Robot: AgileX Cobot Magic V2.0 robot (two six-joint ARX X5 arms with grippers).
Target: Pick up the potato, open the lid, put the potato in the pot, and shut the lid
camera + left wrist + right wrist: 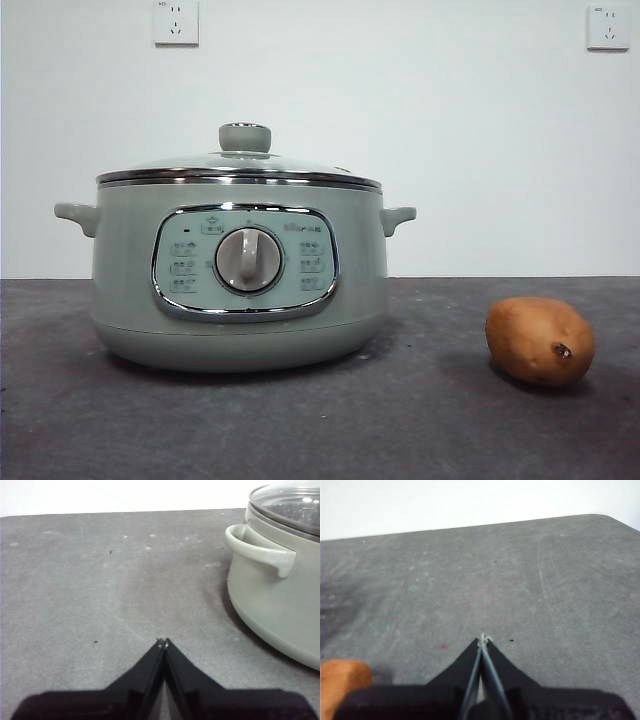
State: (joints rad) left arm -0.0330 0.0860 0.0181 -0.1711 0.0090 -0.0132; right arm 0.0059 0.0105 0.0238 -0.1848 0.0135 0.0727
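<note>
— While the arms waited, where was the potato (540,341)?

— It lay on the grey table (430,420), to the right of the pot (238,285) in the front view and well apart from it. Its dark eye spot faced the camera.

— And the lid (240,168)?

— It sat on the pot, with the green knob (245,137) on top. The dial (248,260) was in the middle of the chrome-framed panel. Two white sockets were on the wall behind.

— What about the left gripper (162,642)?

— Its fingers were pressed together, tip to tip, and held nothing. It hung over bare table, and the pot's side handle (257,550) was near it, off to one side. A part of the glass lid showed above the handle.

— The right gripper (483,639)?

— It was the same: fingers together, nothing between them. The potato showed only as an orange edge beside the gripper's base, not touching the tips.

— Did any arm show in the front view?

— No.
</note>
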